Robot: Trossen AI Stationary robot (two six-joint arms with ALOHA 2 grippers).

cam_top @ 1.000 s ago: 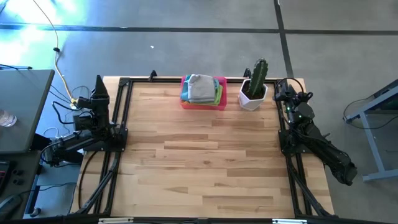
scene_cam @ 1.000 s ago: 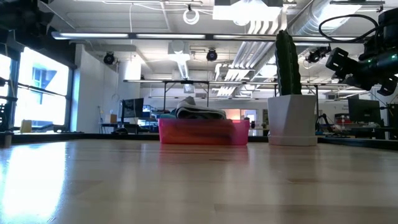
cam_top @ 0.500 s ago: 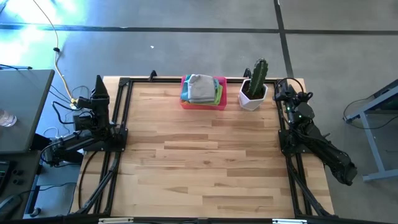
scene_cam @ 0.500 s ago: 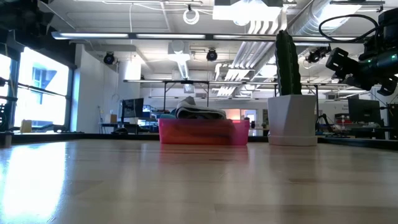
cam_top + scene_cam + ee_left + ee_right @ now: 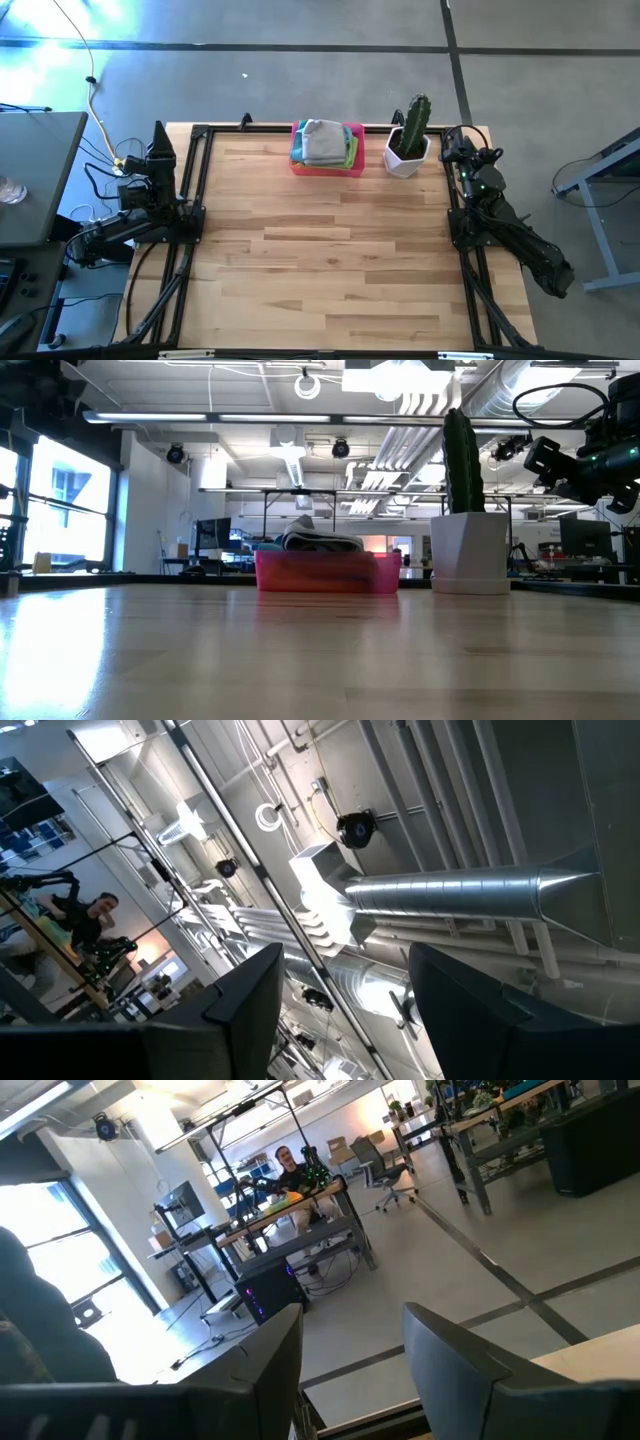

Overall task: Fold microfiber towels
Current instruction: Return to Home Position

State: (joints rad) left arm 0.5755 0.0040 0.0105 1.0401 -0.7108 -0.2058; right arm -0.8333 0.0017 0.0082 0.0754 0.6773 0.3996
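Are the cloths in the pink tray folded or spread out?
Folded: the small microfiber cloths lie compactly stacked, grey on top, inside the pink plastic tray.

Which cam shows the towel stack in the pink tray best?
High view: looks down on the towels in the tray, grey on top, blue and green edges showing. Low view shows only the top folds above the tray wall. Wrist views: none.

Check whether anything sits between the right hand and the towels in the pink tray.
Yes: the potted cactus stands at the far edge, directly between the right hand and the pink tray holding the folded towels. The left hand has only bare table on its line to the tray.
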